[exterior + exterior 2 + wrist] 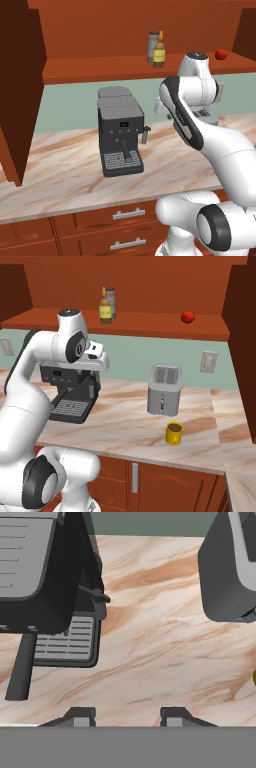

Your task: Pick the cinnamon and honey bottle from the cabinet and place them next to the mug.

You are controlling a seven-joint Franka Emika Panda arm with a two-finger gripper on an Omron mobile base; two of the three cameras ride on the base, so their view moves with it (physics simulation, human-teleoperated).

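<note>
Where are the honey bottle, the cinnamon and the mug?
honey bottle (pixel 104 310), right base view, on its amber body.
cinnamon (pixel 111 302), right base view, on its grey side behind the bottle.
mug (pixel 174 435), right base view, on its yellow wall.

- Marble-patterned bench (pixel 60 170) in beige with brown veins, running wall to wall and turning a corner at the right in the right base view.
- Pale green backsplash wall (pixel 70 107) behind the bench, carrying two white outlets (pixel 208 362), one at each side in the right base view.
- Reddish-brown drawers (pixel 115 217) with silver handles below the bench edge.
- Dark grey espresso machine (pixel 120 132) standing on the bench, drip tray to the front.
- Silver toaster (pixel 163 389) upright on the bench, well apart from the espresso machine.
- Small red fruit (pixel 188 317) resting on the shelf above.
- Even, soft lighting, faint shadows under the appliances.
</note>
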